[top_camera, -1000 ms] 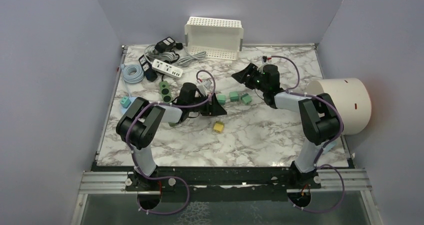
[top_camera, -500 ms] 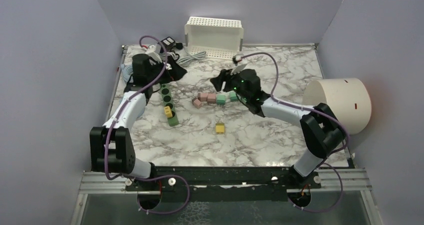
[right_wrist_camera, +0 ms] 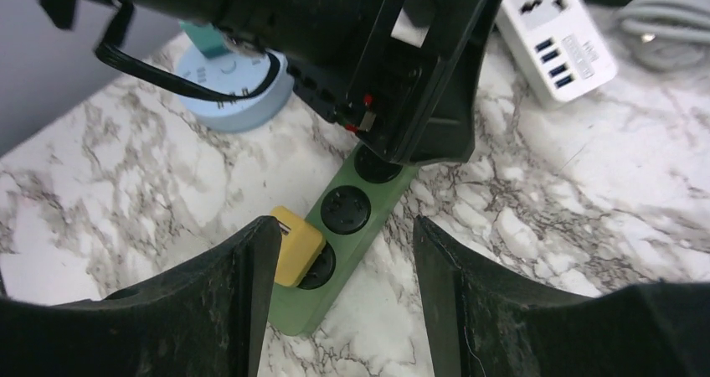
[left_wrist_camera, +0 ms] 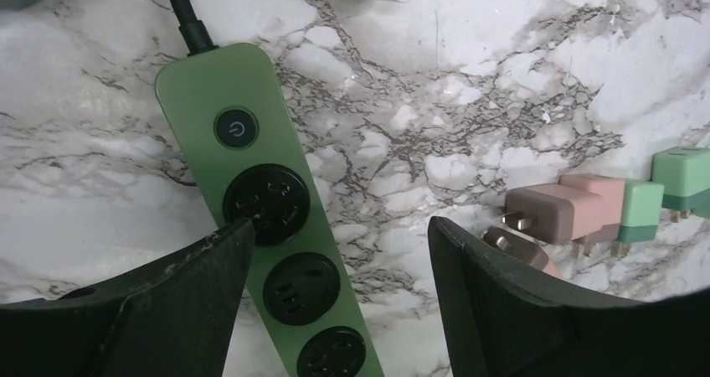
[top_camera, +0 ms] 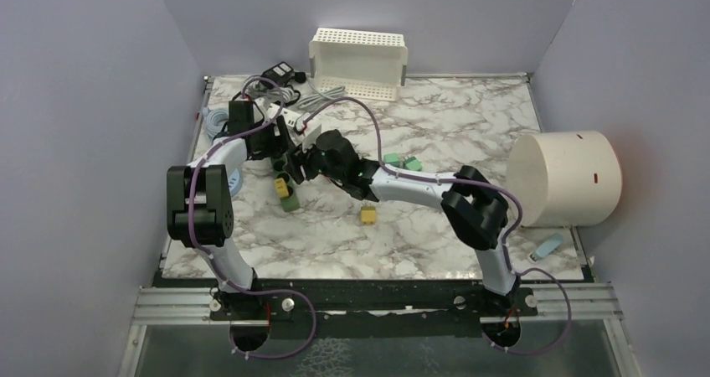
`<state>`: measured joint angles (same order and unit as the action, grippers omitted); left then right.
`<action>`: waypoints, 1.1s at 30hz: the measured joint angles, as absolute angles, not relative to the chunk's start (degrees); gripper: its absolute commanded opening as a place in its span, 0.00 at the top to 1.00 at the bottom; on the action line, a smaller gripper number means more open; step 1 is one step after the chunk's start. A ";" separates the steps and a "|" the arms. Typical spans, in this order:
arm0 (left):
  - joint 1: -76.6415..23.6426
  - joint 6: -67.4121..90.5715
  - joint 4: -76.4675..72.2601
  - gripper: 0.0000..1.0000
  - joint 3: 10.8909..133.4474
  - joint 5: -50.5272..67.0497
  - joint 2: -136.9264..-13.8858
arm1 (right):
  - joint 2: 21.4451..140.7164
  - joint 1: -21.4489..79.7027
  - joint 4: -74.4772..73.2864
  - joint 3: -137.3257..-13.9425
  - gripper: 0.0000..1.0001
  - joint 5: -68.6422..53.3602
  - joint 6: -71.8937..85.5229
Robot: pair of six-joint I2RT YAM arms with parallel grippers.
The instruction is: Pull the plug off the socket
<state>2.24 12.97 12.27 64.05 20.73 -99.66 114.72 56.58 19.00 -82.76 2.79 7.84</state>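
At the left of the marble-patterned surface point(top_camera: 469, 134), a pale-blue round unit point(right_wrist_camera: 239, 105) lay close to the cord end of a long green plastic power strip point(left_wrist_camera: 205, 84). The left hand point(left_wrist_camera: 339, 226) hung over that strip just past its round power button. Its jaws were wide apart and held nothing, with one finger on either side of the strip and empty sockets showing between them. Further along the same strip, near the end away from the cord, a yellow cube-shaped plug point(right_wrist_camera: 295, 245) stood on the strip, apparently seated in a socket. The right hand point(right_wrist_camera: 345, 222) reached across from the right and hovered above this end. It was partly open and also empty, with one finger just beside the plug but not closed on it.

Behind the strip lay a white power strip with USB ports point(right_wrist_camera: 557, 33). To the right, loose on the surface, were three mauve plugs point(left_wrist_camera: 561, 214) beside a small green cube plug point(left_wrist_camera: 682, 176). A second yellow plug point(top_camera: 367, 215) lay alone nearer the arm bases. A white perforated plastic basket point(top_camera: 358, 59) stood at the back wall, and a large cream cylinder point(top_camera: 569, 178) lay on its side at the far right.
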 measured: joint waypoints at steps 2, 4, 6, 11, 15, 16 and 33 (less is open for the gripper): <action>2.24 12.34 12.47 0.20 64.38 20.23 -100.66 | 118.45 56.69 15.20 -86.63 0.36 2.09 7.81; 2.24 11.73 12.51 0.19 64.64 19.40 -100.79 | 121.12 56.86 11.73 -89.52 0.36 1.50 7.79; 2.24 11.14 12.58 0.18 64.66 18.28 -100.79 | 122.91 56.95 9.04 -91.59 0.36 0.78 7.75; 2.13 9.78 15.70 0.14 64.16 14.06 -100.84 | 123.55 57.71 5.91 -92.40 0.36 -1.30 7.31; 2.13 9.32 18.22 0.14 64.16 11.60 -100.73 | 123.55 58.61 5.85 -92.40 0.36 -3.20 6.96; 2.13 9.32 18.57 0.14 64.16 11.44 -100.71 | 123.55 58.81 5.85 -92.40 0.36 -3.57 6.94; 0.51 10.92 19.92 1.00 66.13 13.06 -104.66 | 131.96 60.05 -2.46 -103.39 0.36 -4.86 7.20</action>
